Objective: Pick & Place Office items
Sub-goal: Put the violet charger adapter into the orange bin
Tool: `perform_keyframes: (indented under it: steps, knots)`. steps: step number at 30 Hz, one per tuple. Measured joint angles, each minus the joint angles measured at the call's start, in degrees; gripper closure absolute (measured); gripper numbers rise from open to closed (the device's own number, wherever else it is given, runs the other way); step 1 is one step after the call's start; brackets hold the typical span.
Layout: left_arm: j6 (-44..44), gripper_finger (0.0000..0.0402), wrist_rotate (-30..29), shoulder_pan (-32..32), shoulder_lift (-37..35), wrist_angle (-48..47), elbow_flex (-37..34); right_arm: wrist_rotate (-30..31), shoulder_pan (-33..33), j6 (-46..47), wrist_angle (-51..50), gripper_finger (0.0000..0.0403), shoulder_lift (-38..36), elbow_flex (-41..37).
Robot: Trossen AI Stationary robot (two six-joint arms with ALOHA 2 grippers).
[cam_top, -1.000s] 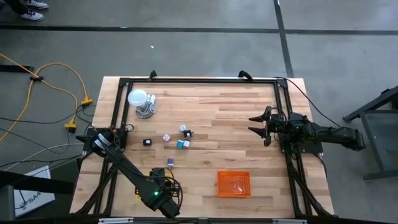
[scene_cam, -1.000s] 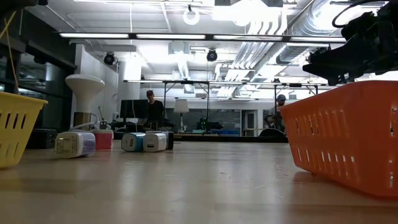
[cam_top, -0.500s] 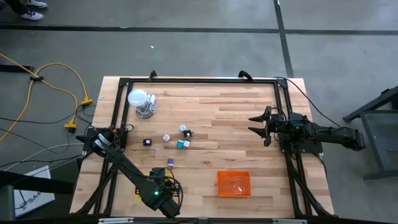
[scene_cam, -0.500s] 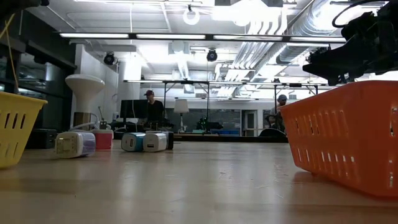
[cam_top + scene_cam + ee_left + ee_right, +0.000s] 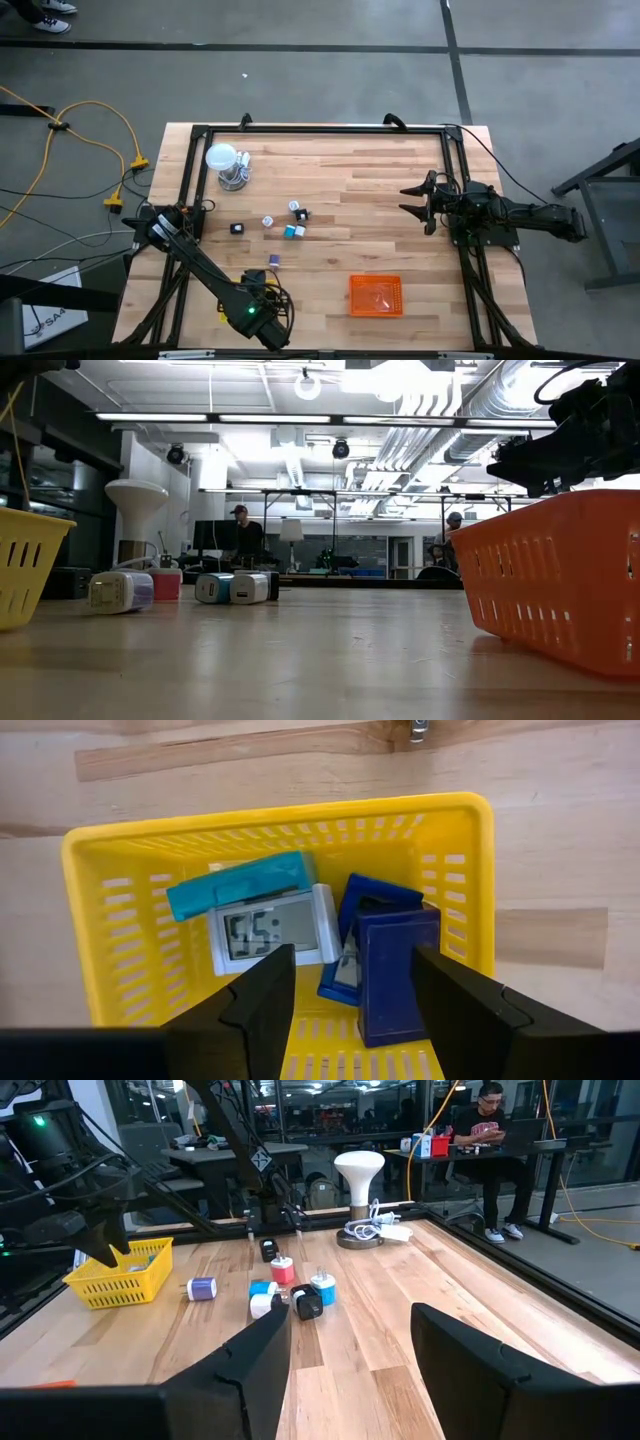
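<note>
While nothing on the table had shifted over the last second, the left gripper (image 5: pixel 345 1010) hovered above the yellow tray (image 5: pixel 95 870), jaws open and empty; a teal block (image 5: pixel 240 885), small clock (image 5: pixel 270 930) and blue blocks (image 5: pixel 395 970) lay inside. Loose items (image 5: pixel 290 222) remained mid-table. The right gripper (image 5: pixel 418 201) waited, jaws open, at the right edge.

Bare table (image 5: pixel 400 160) spans the middle; office items (image 5: pixel 290 222) and a white globe (image 5: pixel 222 160) crowd the left half, an orange tray (image 5: pixel 375 295) the front edge.
</note>
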Motion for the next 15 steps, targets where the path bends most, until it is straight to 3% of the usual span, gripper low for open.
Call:
perform_keyframes:
  steps: [9,15]
  knots:
    - [6.9,0.021,0.1,4.1,-2.6,-0.2,0.0,0.0,0.0,0.0,0.0,0.0208,0.0,0.0]
    - [17.3,0.021,0.0,7.9,-4.1,-0.2,0.0,0.0,0.0,0.0,0.0,0.0208,0.0,0.0]
